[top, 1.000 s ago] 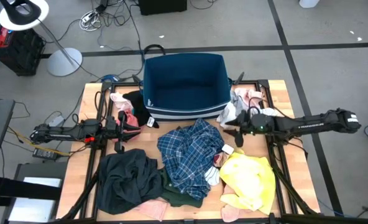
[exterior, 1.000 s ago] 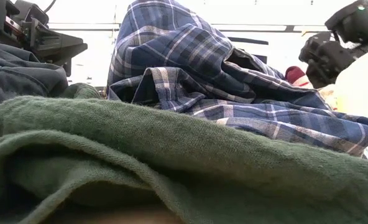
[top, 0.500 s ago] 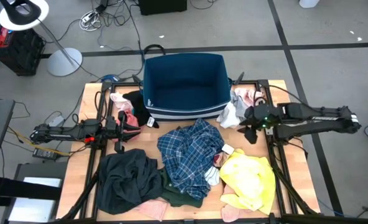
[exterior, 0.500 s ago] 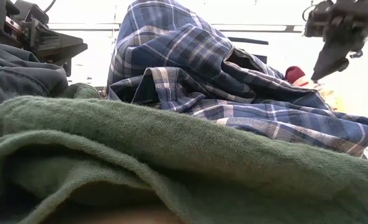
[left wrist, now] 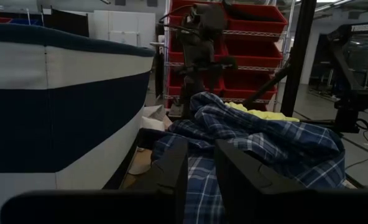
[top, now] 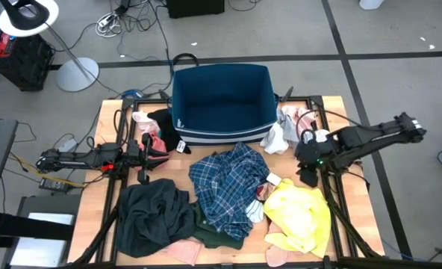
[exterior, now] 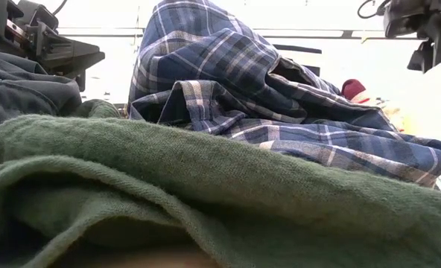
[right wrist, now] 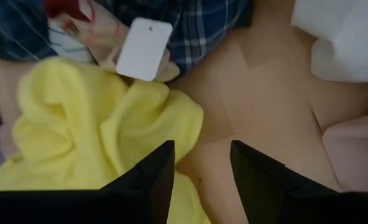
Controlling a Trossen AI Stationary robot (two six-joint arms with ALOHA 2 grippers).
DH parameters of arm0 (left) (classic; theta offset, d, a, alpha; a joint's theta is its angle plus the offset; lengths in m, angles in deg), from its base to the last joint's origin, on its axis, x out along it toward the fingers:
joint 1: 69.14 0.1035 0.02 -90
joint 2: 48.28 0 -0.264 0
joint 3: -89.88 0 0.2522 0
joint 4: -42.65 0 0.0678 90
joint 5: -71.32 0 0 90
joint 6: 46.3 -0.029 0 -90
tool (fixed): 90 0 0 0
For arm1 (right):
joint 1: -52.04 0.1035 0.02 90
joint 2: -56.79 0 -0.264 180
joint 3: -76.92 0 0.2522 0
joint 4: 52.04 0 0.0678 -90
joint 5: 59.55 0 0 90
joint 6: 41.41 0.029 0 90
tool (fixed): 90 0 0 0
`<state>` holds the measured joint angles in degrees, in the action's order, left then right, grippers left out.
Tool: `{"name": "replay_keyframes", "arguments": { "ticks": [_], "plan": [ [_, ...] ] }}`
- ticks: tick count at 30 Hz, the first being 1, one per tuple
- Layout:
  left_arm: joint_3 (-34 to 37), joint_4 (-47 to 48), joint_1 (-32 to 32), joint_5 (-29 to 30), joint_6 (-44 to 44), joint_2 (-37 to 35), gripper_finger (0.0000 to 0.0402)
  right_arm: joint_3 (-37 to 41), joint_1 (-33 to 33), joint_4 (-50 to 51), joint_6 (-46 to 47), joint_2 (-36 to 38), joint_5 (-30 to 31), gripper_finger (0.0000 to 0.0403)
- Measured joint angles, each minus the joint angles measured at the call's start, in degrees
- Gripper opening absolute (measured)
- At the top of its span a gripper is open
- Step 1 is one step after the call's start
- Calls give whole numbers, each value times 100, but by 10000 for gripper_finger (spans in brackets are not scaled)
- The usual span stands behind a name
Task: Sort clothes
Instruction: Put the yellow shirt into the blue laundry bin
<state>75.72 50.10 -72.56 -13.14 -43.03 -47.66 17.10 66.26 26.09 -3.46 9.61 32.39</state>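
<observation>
- The right gripper (top: 308, 173) is held at about 3 o'clock on the table (top: 333, 104), its arm bent back toward the right edge and the wrist tipped downward.
- In the right wrist view its two dark fingers (right wrist: 148, 177) are seen parted, with bare wood and the edge of the yellow piece (right wrist: 103, 130) showing in the gap; nothing is held between them.
- The yellow piece (top: 299, 217) is spread at about 5 o'clock, just below the right gripper, which is not seen to touch it.
- A white tag (right wrist: 143, 48) is laid where the yellow piece meets the plaid shirt (right wrist: 202, 25).
- The left gripper (top: 142, 149) is stretched out level at about 9 o'clock, its arm run in from the left edge.
- Its fingers (left wrist: 171, 174) are seen set a narrow gap apart in the left wrist view, with nothing gripped; they are pointed toward the plaid shirt (left wrist: 258, 143).
- The plaid shirt (top: 228, 183) is heaped at the centre of the table, just below the dark blue bin (top: 222, 101), which is placed at 12 o'clock.
- A dark top (top: 150, 217) is bunched at about 7 o'clock, with a dark green top (exterior: 205, 193) partly tucked under the plaid shirt.
- Pink and white small items (top: 288, 127) are gathered at about 2 o'clock beside the bin, and others (top: 150, 131) at about 10 o'clock.
</observation>
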Motion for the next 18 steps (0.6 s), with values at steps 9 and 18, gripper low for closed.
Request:
{"name": "replay_keyframes", "arguments": {
  "ticks": [9, 18],
  "plan": [
    [0, 0, -2, -2, -2, 0, 85, 0, 226, -248, -2, -667, -335, 155],
    [0, -1, -2, -2, 0, -2, 85, 0, 796, -423, 785, -708, -464, 153]
  ]
}}
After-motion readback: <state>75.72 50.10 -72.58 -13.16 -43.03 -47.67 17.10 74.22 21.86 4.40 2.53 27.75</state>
